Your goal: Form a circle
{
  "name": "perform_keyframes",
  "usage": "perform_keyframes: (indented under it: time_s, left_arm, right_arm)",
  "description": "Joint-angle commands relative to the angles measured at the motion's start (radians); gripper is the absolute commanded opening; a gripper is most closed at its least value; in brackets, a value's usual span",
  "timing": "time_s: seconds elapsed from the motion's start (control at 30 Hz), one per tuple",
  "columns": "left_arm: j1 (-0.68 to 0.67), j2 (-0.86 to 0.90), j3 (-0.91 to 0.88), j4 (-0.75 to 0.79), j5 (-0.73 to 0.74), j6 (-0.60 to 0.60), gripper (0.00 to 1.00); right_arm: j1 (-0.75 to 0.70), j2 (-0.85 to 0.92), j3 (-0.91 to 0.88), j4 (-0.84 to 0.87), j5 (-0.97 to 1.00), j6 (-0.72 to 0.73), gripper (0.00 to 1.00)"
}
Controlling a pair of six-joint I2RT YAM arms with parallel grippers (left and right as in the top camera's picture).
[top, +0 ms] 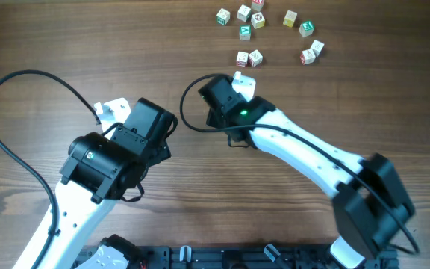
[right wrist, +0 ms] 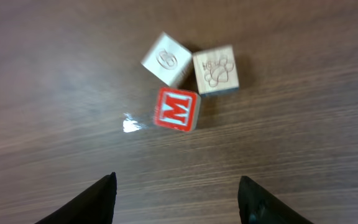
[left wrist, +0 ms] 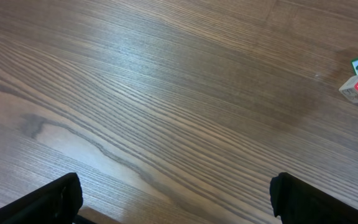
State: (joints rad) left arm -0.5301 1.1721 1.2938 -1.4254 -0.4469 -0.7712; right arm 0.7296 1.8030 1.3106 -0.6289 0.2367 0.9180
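1. Table [top: 200, 187]: loose cubes [top: 256, 20] lie scattered on its far side, with no circle formed yet.
2. Right gripper [right wrist: 178, 182]: your nearer one, jaws partly open and empty.
3. Left gripper [left wrist: 176, 180]: jaws wide open and empty, well apart from the cubes.
4. Red M cube [right wrist: 177, 109]: straight ahead of your right jaws, with the white cube [right wrist: 166, 59] and paw cube [right wrist: 216, 70] just beyond it.

L arm [top: 73, 202] rises from lower left to centre-left of frame; L gripper [left wrist: 176, 199] has jaws spread wide, nothing btwn. R arm [top: 304, 153] reaches from lower right to upper centre, R gripper [right wrist: 179, 199] jaws apart, empty.
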Motion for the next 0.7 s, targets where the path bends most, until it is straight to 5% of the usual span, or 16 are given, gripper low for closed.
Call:
perform_keyframes:
  time_s: [0.0,0.37,0.5,0.67]
  left_arm:
    - [0.003,-0.007,-0.004,-0.001,-0.003,0.005,1.00]
    - [0.003,-0.007,-0.004,-0.001,-0.003,0.005,1.00]
    - [0.003,-0.007,-0.004,-0.001,-0.003,0.005,1.00]
    - [0.003,-0.007,-0.004,-0.001,-0.003,0.005,1.00]
  right_arm:
    - [-0.005,-0.070,0.010,-0.015,0.086,-0.005,0.53]
    - [-0.012,0.063,0.009,0.079,0.091,0.070,0.17]
    - [-0.012,0.133,0.010,0.195,0.023,-0.011,0.05]
    - [-0.010,0.136,0.010,0.278,-0.037,-0.138,0.05]
